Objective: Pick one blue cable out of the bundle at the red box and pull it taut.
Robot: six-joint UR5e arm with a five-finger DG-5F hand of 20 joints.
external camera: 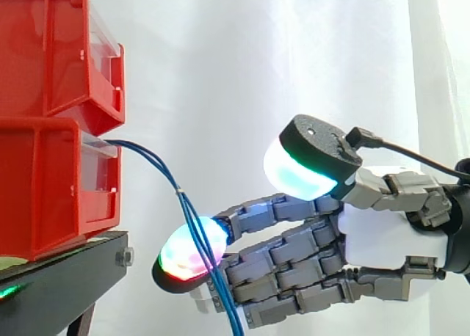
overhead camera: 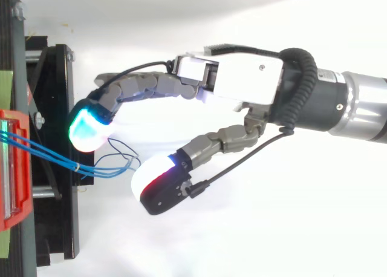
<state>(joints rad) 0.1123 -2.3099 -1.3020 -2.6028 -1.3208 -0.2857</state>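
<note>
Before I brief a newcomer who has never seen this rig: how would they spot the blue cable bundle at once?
Find the stacked red bins on the black stand at the left of the side view. From the lower bin's front, the blue cable bundle droops down past the hand's glowing fingertip. It is the only set of thin blue strands against the white curtain.

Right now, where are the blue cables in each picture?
Side view: the blue cables leave the lower red bin at the left and curve down across the middle to the bottom edge.
Top view: the blue cables run rightward from the left edge, in the lower left of the picture.
Shared landmark: the red bin they come out of.
</note>
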